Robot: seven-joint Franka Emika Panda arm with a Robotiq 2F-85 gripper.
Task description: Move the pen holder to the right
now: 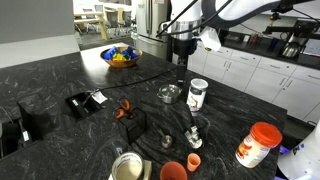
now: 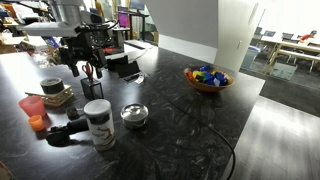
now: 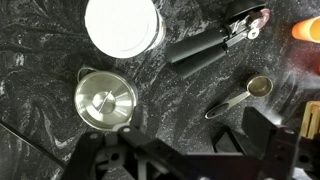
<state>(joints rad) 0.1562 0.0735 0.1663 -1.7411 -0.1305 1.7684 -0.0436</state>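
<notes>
The pen holder (image 1: 131, 122) is a small black wire-mesh cup with orange-handled scissors (image 1: 124, 108) sticking out of it. It stands on the dark marbled counter and also shows in an exterior view (image 2: 94, 86). My gripper (image 1: 183, 62) hangs above the counter, open and empty. In an exterior view (image 2: 84, 66) it is just above and beside the holder. In the wrist view my fingers (image 3: 198, 132) spread over bare counter. A dark shape beside the right finger is the holder.
A small metal pot (image 3: 105, 100), a white jar (image 3: 122, 24), a black can opener (image 3: 212, 45) and a measuring spoon (image 3: 240, 95) lie near my gripper. An orange cup (image 1: 173, 170), an orange-lidded bottle (image 1: 258, 143), a bowl of colourful blocks and a flat black box (image 1: 85, 100) stand around.
</notes>
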